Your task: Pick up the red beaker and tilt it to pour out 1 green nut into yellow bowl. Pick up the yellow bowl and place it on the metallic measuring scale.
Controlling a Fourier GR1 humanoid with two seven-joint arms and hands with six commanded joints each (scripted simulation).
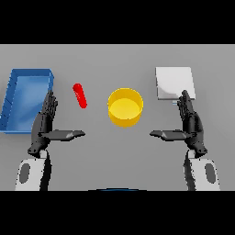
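- Here, at a grey table: left hand and right hand held apart, fingers straight and relaxed, thumbs pointing inward, grasping nothing.
- Between the hands, toward the table's middle: yellow bowl, upright, seemingly empty, no green nut visible inside.
- Left of the bowl, near the left hand's fingertips but apart from them: red beaker, slanted in the view, whether lying or standing impossible to tell.
- Beyond the right hand, its near edge partly hidden behind the fingertips: metallic measuring scale, bare on top.
- At far left, behind the left hand: blue tray, no part in the task by the look of it.
- Judged from this: nothing done yet. Beaker ungrasped, pour not made, bowl not lifted. Still ahead: grasp and tilt the beaker over the bowl, then carry the bowl right onto the scale.
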